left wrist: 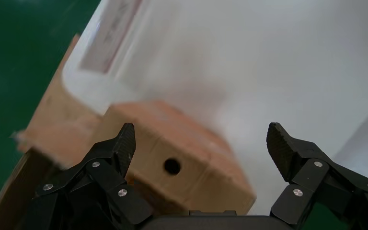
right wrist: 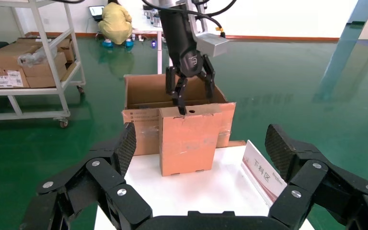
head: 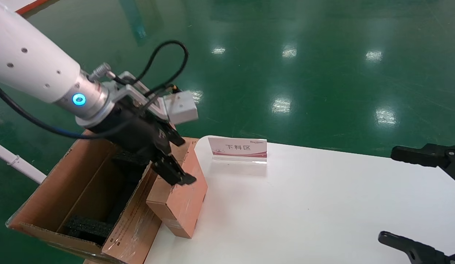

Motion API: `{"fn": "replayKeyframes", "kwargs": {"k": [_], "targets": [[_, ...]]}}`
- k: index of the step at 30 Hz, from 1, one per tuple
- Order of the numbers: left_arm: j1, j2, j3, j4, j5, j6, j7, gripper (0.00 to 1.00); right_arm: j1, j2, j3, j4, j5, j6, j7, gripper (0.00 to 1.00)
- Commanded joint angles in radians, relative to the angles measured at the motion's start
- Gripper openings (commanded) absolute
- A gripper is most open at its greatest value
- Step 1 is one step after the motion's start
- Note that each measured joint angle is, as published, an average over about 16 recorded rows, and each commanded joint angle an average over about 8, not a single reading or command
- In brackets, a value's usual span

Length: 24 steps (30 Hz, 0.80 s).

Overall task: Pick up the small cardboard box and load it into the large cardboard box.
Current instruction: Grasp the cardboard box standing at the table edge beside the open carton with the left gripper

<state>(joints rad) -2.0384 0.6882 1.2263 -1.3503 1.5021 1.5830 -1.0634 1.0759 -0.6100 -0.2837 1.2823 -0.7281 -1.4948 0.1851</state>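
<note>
So the surface [head: 322,205] takes up the right and middle, and the large cardboard box [head: 80,205] sits off its left edge, flaps folded down, with foam blocks [head: 88,226] down inside it. The small cardboard box [head: 183,200] stands on the left edge of the surface, right against the big box's near flap. The left hand [head: 172,172] is directly above the small box, fingers spread to either side of its top. A sign stand [head: 238,149] is on the surface's far edge, right of the small box. The right hand [head: 421,205] is way over at the right, well apart.
</note>
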Motion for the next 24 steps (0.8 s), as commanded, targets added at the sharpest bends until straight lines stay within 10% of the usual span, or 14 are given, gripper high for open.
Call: {"fn": "replayKeyframes", "kwargs": {"k": [1,24], "targets": [[-0.044,0.005,0.049,-0.002,0.012,-0.002,-0.043,1.00,0.000,0.000,0.000,0.000,0.000,0.000,0.000,1.00],[-0.167,0.076,0.388,-0.006,0.002,-0.046,-0.234,1.00,0.000,0.001,-0.002,0.000,0.001,0.001,-0.001,1.00]]}}
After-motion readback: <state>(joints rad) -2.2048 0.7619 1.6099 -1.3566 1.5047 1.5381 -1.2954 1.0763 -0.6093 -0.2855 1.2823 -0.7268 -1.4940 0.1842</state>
